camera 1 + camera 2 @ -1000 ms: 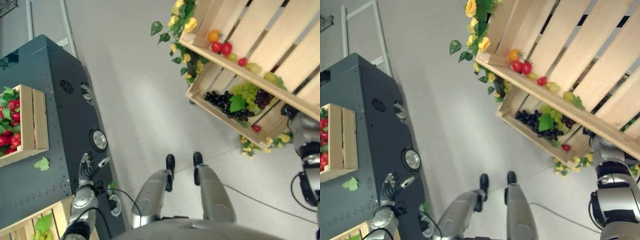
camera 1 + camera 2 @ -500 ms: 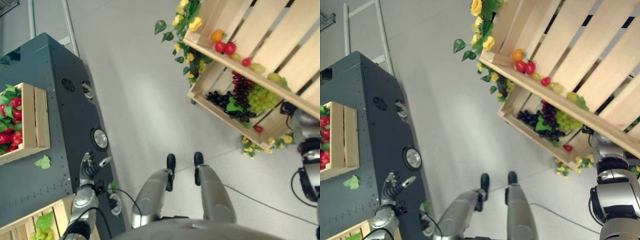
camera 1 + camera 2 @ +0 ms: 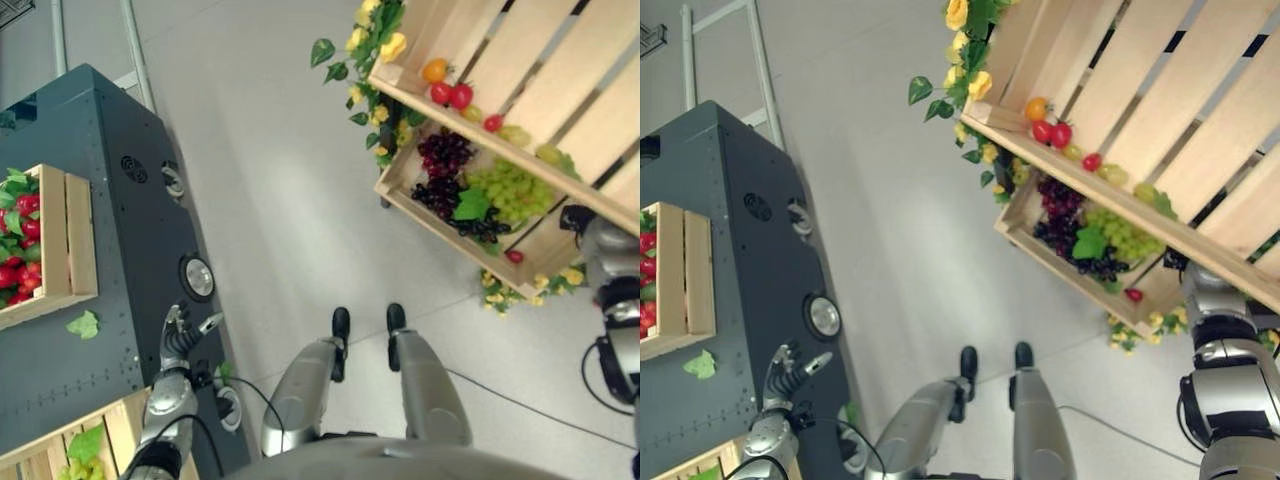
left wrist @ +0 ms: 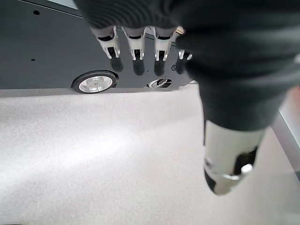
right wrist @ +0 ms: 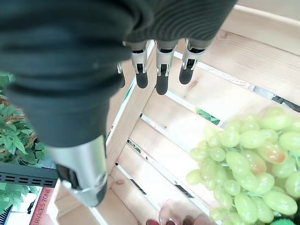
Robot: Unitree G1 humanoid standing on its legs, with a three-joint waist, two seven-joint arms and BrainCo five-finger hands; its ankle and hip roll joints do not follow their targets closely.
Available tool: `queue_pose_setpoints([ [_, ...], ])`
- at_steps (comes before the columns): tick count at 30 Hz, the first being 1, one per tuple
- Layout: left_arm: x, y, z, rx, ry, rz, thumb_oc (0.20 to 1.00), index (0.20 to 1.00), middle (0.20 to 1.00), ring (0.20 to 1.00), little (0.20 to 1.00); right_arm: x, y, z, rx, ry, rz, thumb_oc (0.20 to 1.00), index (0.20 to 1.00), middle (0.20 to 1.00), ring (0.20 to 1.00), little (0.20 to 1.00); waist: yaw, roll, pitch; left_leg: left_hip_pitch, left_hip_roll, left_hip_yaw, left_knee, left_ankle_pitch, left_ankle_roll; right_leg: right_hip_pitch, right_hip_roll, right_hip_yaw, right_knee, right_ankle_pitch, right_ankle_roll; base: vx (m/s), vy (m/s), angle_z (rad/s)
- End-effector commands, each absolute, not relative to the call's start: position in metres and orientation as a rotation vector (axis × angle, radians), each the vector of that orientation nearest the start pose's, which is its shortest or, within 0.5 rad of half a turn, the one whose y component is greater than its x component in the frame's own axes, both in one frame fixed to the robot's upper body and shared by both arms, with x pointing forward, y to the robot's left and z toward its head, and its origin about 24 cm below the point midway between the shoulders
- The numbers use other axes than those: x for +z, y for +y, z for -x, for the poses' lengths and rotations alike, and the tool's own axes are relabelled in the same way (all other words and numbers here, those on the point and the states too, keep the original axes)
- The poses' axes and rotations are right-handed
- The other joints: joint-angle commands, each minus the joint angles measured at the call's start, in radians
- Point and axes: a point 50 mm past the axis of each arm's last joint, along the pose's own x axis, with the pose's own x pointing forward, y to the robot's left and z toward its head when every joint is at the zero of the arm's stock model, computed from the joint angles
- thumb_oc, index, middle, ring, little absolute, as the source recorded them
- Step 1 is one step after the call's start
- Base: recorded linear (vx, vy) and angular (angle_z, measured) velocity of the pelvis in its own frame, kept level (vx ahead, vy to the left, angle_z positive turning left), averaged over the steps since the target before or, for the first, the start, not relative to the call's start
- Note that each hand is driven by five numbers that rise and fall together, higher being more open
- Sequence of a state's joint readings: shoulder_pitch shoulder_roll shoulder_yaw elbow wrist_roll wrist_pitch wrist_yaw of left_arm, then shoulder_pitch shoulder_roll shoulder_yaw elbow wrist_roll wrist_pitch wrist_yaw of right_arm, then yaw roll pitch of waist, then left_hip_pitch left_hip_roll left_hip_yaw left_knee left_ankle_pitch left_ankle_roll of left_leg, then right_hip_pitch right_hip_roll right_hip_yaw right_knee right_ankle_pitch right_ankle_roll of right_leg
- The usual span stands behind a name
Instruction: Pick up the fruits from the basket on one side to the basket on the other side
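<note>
Closest to me, my left hand (image 3: 178,340) hangs low beside the dark grey cabinet (image 3: 110,250), fingers loosely spread and holding nothing. In its wrist view the fingers (image 4: 136,44) point straight out in front of the cabinet's dark side, with its round fittings past them.

On top of that cabinet sits a slatted wooden crate (image 3: 75,240) full of red fruit (image 3: 15,250) and green leaves.

Over on my right, my right hand (image 5: 159,65) is up inside the lower wooden crate (image 3: 1040,255) of the tilted stand. Its fingers are out straight and relaxed, nothing in them, with a bunch of green grapes (image 5: 243,168) lying on the slats just past them.

Same crate also has dark purple grapes (image 3: 443,155) and black grapes (image 3: 440,195) next to the green ones.

Furthest up, the upper shelf (image 3: 1110,195) has an orange (image 3: 1036,108), a couple of red fruits (image 3: 1052,132) and yellow flowers (image 3: 960,14) at the corner.
</note>
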State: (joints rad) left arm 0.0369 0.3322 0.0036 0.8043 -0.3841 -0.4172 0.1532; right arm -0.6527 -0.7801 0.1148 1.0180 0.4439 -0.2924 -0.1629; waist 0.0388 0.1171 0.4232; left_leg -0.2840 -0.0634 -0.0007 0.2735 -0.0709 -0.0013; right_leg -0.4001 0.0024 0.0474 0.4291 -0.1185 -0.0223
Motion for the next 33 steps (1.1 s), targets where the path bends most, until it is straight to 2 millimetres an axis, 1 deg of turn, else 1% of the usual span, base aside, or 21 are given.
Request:
queue_pose_setpoints([
  [1,-0.069,0.298,-0.167,0.483,0.367,-0.103,1.000,1.000,1.000,1.000,1.000,0.131,-0.354,-0.325,-0.501,-0.157,0.263,1.000,1.000,1.000,1.000,1.000,-0.019,-0.047,-0.067,-0.050,-0.013,-0.009,0.094,-0.061,-0.001,0.025,-0.058,-0.001,-0.067,0.038,0.130,0.00,0.000,0.00],
  [2,-0.070,0.297,-0.166,0.491,0.367,-0.095,1.000,1.000,1.000,1.000,1.000,0.122,-0.349,-0.319,-0.488,-0.171,0.228,1.000,1.000,1.000,1.000,1.000,-0.024,-0.051,-0.070,-0.047,-0.013,-0.012,0.091,-0.061,-0.001,0.029,-0.057,-0.003,-0.069,0.038,0.130,0.00,0.000,0.00],
  [5,-0.070,0.297,-0.165,0.502,0.361,-0.087,1.000,1.000,1.000,1.000,1.000,0.107,-0.345,-0.306,-0.487,-0.180,0.186,1.000,1.000,1.000,1.000,1.000,-0.029,-0.059,-0.077,-0.044,-0.011,-0.015,0.087,-0.061,-0.001,0.033,-0.057,-0.005,-0.073,0.037,0.131,0.00,0.000,0.00],
  [6,-0.070,0.298,-0.165,0.501,0.362,-0.088,1.000,1.000,1.000,1.000,1.000,0.107,-0.345,-0.306,-0.488,-0.179,0.186,1.000,1.000,1.000,1.000,1.000,-0.028,-0.060,-0.078,-0.044,-0.011,-0.015,0.087,-0.061,-0.001,0.034,-0.057,-0.005,-0.073,0.037,0.131,0.00,0.000,0.00],
  [7,-0.070,0.298,-0.165,0.513,0.358,-0.082,1.000,1.000,1.000,1.000,1.000,0.098,-0.343,-0.298,-0.493,-0.185,0.148,1.000,1.000,1.000,1.000,1.000,-0.031,-0.064,-0.080,-0.041,-0.011,-0.016,0.084,-0.061,-0.001,0.037,-0.057,-0.006,-0.076,0.037,0.130,0.00,0.000,0.00],
  [8,-0.070,0.298,-0.165,0.513,0.358,-0.083,1.000,1.000,1.000,1.000,1.000,0.098,-0.343,-0.298,-0.494,-0.185,0.147,1.000,1.000,1.000,1.000,1.000,-0.031,-0.065,-0.081,-0.041,-0.011,-0.015,0.084,-0.061,-0.001,0.037,-0.057,-0.006,-0.076,0.037,0.130,0.00,0.000,0.00],
  [10,-0.069,0.299,-0.165,0.521,0.354,-0.081,1.000,1.000,1.000,1.000,1.000,0.085,-0.338,-0.287,-0.484,-0.185,0.106,1.000,1.000,1.000,1.000,1.000,-0.036,-0.068,-0.086,-0.038,-0.012,-0.018,0.081,-0.061,-0.002,0.044,-0.058,-0.009,-0.083,0.037,0.131,0.00,0.000,0.00],
  [12,-0.070,0.298,-0.165,0.522,0.354,-0.079,1.000,1.000,1.000,1.000,1.000,0.082,-0.337,-0.284,-0.483,-0.193,0.092,1.000,1.000,1.000,1.000,1.000,-0.038,-0.069,-0.088,-0.037,-0.012,-0.020,0.081,-0.061,-0.003,0.045,-0.059,-0.009,-0.082,0.037,0.131,0.00,0.000,0.00],
  [14,-0.069,0.299,-0.165,0.531,0.347,-0.078,1.000,1.000,1.000,1.000,1.000,0.073,-0.332,-0.275,-0.471,-0.194,0.056,1.000,1.000,1.000,1.000,1.000,-0.043,-0.072,-0.094,-0.032,-0.011,-0.020,0.078,-0.061,-0.004,0.049,-0.059,-0.010,-0.083,0.036,0.131,0.00,0.000,0.00],
  [17,-0.070,0.300,-0.162,0.546,0.354,-0.071,1.000,1.000,1.000,1.000,1.000,0.065,-0.324,-0.268,-0.437,-0.199,0.006,1.000,1.000,1.000,1.000,1.000,-0.047,-0.077,-0.098,-0.025,-0.011,-0.019,0.074,-0.060,-0.004,0.056,-0.058,-0.009,-0.088,0.036,0.131,0.00,0.000,0.00],
  [21,-0.071,0.301,-0.161,0.559,0.355,-0.062,1.000,1.000,1.000,1.000,1.000,0.057,-0.308,-0.259,-0.353,-0.207,-0.038,1.000,1.000,1.000,1.000,1.000,-0.052,-0.084,-0.105,-0.018,-0.011,-0.017,0.068,-0.057,-0.005,0.065,-0.058,-0.008,-0.095,0.039,0.132,0.00,0.000,0.00],
  [23,-0.072,0.301,-0.160,0.564,0.357,-0.060,1.000,1.000,1.000,1.000,1.000,0.054,-0.305,-0.256,-0.346,-0.205,-0.058,1.000,1.000,1.000,1.000,1.000,-0.054,-0.086,-0.106,-0.015,-0.011,-0.018,0.066,-0.056,-0.006,0.068,-0.058,-0.009,-0.096,0.039,0.131,0.00,0.000,0.00],
  [24,-0.071,0.301,-0.160,0.568,0.352,-0.052,1.000,1.000,1.000,1.000,1.000,0.051,-0.294,-0.254,-0.287,-0.206,-0.076,1.000,1.000,1.000,1.000,1.000,-0.056,-0.089,-0.107,-0.009,-0.011,-0.019,0.064,-0.055,-0.006,0.074,-0.057,-0.011,-0.098,0.039,0.131,0.00,0.000,0.00],
  [25,-0.072,0.301,-0.159,0.571,0.354,-0.052,1.000,1.000,1.000,1.000,1.000,0.047,-0.287,-0.252,-0.258,-0.202,-0.099,1.000,1.000,1.000,1.000,1.000,-0.057,-0.093,-0.108,-0.006,-0.010,-0.020,0.062,-0.054,-0.007,0.077,-0.057,-0.011,-0.100,0.041,0.131,0.00,0.000,0.00],
  [26,-0.072,0.301,-0.159,0.571,0.354,-0.052,1.000,1.000,1.000,1.000,1.000,0.047,-0.287,-0.252,-0.258,-0.202,-0.099,1.000,1.000,1.000,1.000,1.000,-0.057,-0.093,-0.108,-0.006,-0.010,-0.020,0.062,-0.054,-0.007,0.077,-0.057,-0.011,-0.100,0.041,0.131,0.00,0.000,0.00],
  [28,-0.075,0.301,-0.156,0.581,0.365,-0.037,1.000,1.000,1.000,1.000,1.000,0.038,-0.271,-0.245,-0.156,-0.162,-0.097,1.000,1.000,1.000,1.000,1.000,-0.060,-0.103,-0.113,0.001,-0.008,-0.020,0.058,-0.054,-0.005,0.084,-0.055,-0.010,-0.106,0.044,0.132,0.02,0.005,-0.01],
  [29,-0.076,0.300,-0.154,0.580,0.373,-0.034,1.000,1.000,1.000,1.000,1.000,0.035,-0.266,-0.243,-0.130,-0.148,-0.104,1.000,1.000,1.000,1.000,1.000,-0.060,-0.106,-0.115,0.004,-0.009,-0.020,0.057,-0.052,-0.005,0.088,-0.054,-0.009,-0.109,0.045,0.133,0.00,0.000,0.00],
  [32,-0.079,0.299,-0.151,0.582,0.385,-0.027,1.000,1.000,1.000,1.000,1.000,0.028,-0.256,-0.239,-0.078,-0.116,-0.109,1.000,1.000,1.000,1.000,1.000,-0.058,-0.112,-0.117,0.009,-0.009,-0.022,0.051,-0.049,-0.002,0.097,-0.055,-0.012,-0.115,0.047,0.134,0.00,0.000,0.00],
  [33,-0.079,0.299,-0.151,0.582,0.385,-0.027,1.000,1.000,1.000,1.000,1.000,0.028,-0.256,-0.239,-0.078,-0.116,-0.109,1.000,1.000,1.000,1.000,1.000,-0.059,-0.113,-0.117,0.009,-0.009,-0.023,0.050,-0.049,-0.002,0.097,-0.056,-0.013,-0.115,0.047,0.134,0.00,0.000,0.00],
])
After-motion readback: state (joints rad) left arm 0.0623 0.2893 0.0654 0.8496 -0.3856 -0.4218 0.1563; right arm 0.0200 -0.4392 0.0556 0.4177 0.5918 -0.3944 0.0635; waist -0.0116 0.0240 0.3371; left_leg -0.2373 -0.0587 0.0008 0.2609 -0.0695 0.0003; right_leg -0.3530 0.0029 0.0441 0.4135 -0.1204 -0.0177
